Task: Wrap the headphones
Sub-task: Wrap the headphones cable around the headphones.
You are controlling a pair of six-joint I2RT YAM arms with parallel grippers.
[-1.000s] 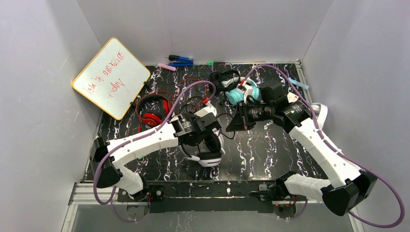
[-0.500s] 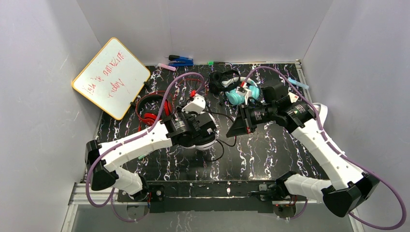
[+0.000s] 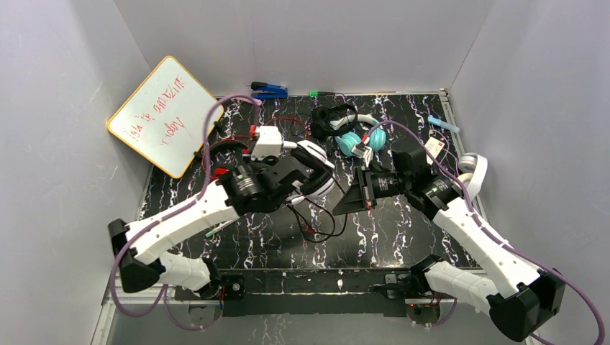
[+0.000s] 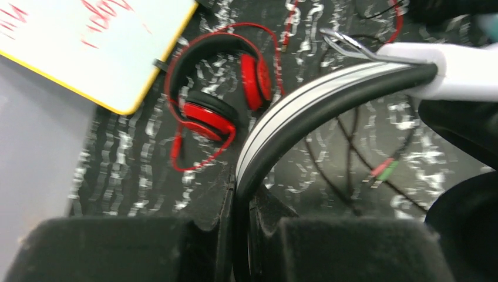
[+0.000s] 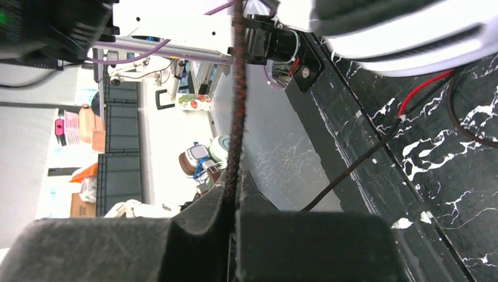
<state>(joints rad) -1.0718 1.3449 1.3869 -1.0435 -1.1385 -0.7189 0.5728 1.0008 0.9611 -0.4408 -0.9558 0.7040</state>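
**Cord wrap under way on white-and-black set**

The white-and-black headphones (image 3: pixel 316 167) are held off the table, mid-scene, by the band: L gripper (image 4: pixel 238 232) is clamped tight on it. The braided cord (image 5: pixel 237 106) is pinched in the R gripper (image 5: pixel 235 202), jaws nearly closed. Judged: wrapping step in hand. Next, the slack must be wound round the band w/ tension kept. Whiteboard (image 3: pixel 167 115) carries red writing, not legible. No brands made out.

Open passage lies along the front right of the black white-veined worktop (image 3: pixel 403 230). A loose black cord (image 3: pixel 316 231) loops across the centre; teal padded headphones (image 3: pixel 350 142) and small black headphones (image 3: pixel 332 117) crowd the back, red headphones (image 4: pixel 207 118) and a leaning yellow-framed whiteboard (image 3: pixel 165 115) the left.
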